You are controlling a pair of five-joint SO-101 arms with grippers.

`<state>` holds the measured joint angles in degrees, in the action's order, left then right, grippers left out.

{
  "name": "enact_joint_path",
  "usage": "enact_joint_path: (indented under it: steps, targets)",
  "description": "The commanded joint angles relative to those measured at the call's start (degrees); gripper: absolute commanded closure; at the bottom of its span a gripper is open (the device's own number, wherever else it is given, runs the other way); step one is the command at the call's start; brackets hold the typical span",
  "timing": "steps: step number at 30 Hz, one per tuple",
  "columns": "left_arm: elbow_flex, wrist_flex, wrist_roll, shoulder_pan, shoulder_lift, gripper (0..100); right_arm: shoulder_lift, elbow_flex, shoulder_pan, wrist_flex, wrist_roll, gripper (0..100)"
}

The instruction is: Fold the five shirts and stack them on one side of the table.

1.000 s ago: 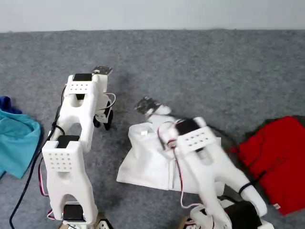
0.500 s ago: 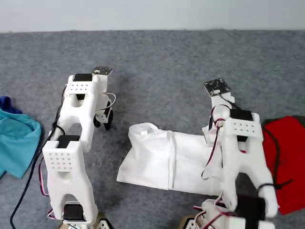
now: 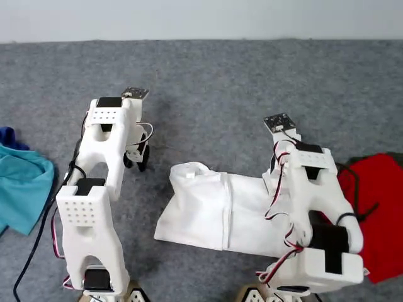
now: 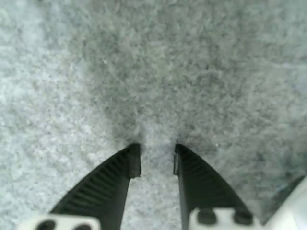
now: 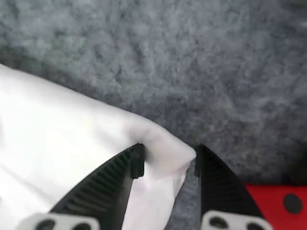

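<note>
Near centre of the grey table (image 3: 220,94), you see the white shirt (image 3: 208,214) lying rumpled, with the red shirt (image 3: 378,214) to its right and the teal shirt (image 3: 22,189) at the left edge. Your right gripper (image 5: 166,160) sits at the white shirt's far right corner, jaws spread with that corner between them. Farther left, your left gripper (image 4: 157,158) hangs over bare carpet, jaws slightly parted, holding nothing.

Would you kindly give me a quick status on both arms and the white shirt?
Left gripper open over bare carpet. Right gripper open, astride corner of white shirt. Red shirt close beside.
</note>
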<state>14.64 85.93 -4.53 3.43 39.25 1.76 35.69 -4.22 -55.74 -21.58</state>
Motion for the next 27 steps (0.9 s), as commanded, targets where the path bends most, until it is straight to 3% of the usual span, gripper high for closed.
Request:
enact_joint_path:
  steps: [1, 4, 8, 27]
  targets:
    - [0.0, -1.0, 0.4, 1.2, 0.3, 88, 0.9, -1.3, -0.7, 0.6, 0.1, 81.2]
    - [0.0, -1.0, 0.4, 1.2, 0.3, 88, 2.1, -1.3, -0.7, 1.3, 0.0, 83.1]
    - [0.0, -1.0, 0.4, 1.2, 0.3, 88, 3.4, -1.4, -0.7, 1.3, 0.0, 99.2]
    - [0.0, -1.0, 0.4, 1.2, 0.3, 88, 7.0, -21.5, -0.6, 1.0, 0.1, 98.8]
